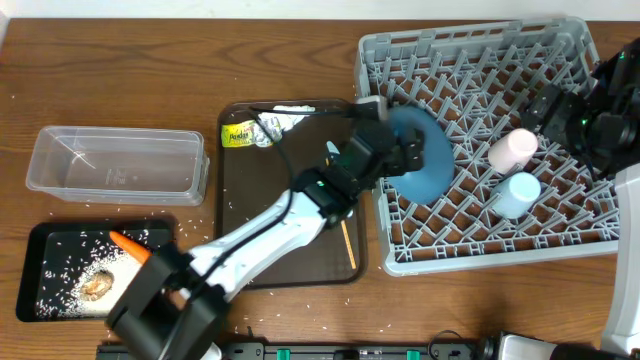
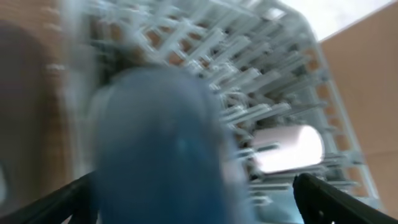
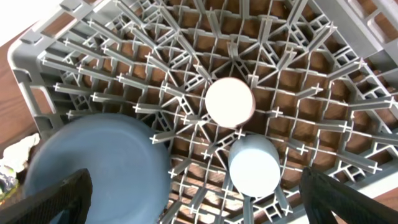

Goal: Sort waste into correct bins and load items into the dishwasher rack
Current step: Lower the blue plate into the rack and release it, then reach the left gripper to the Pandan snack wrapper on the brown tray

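At the rack's left edge, the left gripper point(image 1: 408, 150) reaches over the rim of the dishwasher rack point(image 1: 470, 262), fingers spread wide. The blue bowl point(image 1: 428, 160) lies directly ahead of them, leaning among the pegs. The left wrist view is blurred, so contact between fingers and bowl cannot be confirmed.

Over the rack's right edge, the right gripper point(image 3: 196, 180) hangs with fingers apart, holding nothing. The pink cup point(image 1: 512, 148) and blue cup point(image 1: 517, 193) sit among the pegs toward the right side.

Assessment: the bowl is being seated. It should be propped on edge between peg rows, and the retreat kept straight and clear of its rim. The wrapper point(image 1: 250, 132) and chopsticks point(image 1: 348, 240) remain on the serving tray point(image 1: 250, 190).
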You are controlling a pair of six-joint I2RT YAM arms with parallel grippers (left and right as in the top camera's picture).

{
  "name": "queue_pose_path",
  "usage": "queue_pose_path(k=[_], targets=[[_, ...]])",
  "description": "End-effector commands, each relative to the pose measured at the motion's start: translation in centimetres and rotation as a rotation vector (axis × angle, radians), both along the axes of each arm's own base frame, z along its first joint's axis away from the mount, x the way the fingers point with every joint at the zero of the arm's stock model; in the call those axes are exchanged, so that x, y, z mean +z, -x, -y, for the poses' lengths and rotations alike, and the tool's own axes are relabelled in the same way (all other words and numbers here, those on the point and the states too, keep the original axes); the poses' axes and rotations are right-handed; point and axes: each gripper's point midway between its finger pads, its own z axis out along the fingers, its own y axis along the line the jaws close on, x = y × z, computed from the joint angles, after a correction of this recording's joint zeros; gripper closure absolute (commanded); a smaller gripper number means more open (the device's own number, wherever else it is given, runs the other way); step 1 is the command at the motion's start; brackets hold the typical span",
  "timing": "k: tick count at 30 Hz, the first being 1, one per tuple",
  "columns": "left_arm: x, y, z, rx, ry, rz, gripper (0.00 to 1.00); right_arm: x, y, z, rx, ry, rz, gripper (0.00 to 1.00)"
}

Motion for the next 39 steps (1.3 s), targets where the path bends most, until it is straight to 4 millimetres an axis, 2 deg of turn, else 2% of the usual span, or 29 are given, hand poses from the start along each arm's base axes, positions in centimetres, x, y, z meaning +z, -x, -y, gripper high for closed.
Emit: queue_pose_path(k=[1, 10, 16, 18, 23, 25, 30, 34, 39], targets=[[2.4, -0.9, -3.3, 0.078, -0.083, 0.080, 0.02, 0.7, 0.3, 0.6, -0.026, 0.009, 0.019, 0.01], [3.6, 0.2, -9.9, 0.123, -0.215, 0.023, 0.02, 0.7, 0.3, 0.6, -0.026, 0.009, 0.019, 0.01], [4.2, 1.2, -15.6, 0.140, -0.347, -0.004, 0.02, 0.7, 0.3, 0.3, 0.013, 0.014, 0.021, 0.01], [3.8, 1.7, -17.9, 0.124, -0.432, -0.024, 0.01, 0.8, 0.1, -0.6, 0.074, 0.001, 0.028, 0.01], [0.2, 2.9, -22.6, 0.159, -0.547, -0.198, 0.02, 1.2, -0.1, -4.3, 0.246, -0.090, 0.061, 0.01], [-0.7, 2.5, -22.9, 0.096, -0.597, -0.201, 0.05, 1.3, -0.1, -5.6, 0.296, -0.116, 0.069, 0.01], [-3.0, 0.0, -22.0, -0.052, -0.709, -0.137, 0.05, 1.3, 0.0, -7.9, 0.359, -0.121, 0.064, 0.01], [-6.6, -1.9, -23.1, -0.013, -0.797, -0.178, 0.06, 1.2, 0.2, -9.4, 0.400, -0.124, 0.055, 0.01], [-9.0, -4.3, -24.2, 0.048, -0.836, -0.175, 0.07, 0.5, 0.7, -10.2, 0.422, -0.122, 0.025, 0.01]])
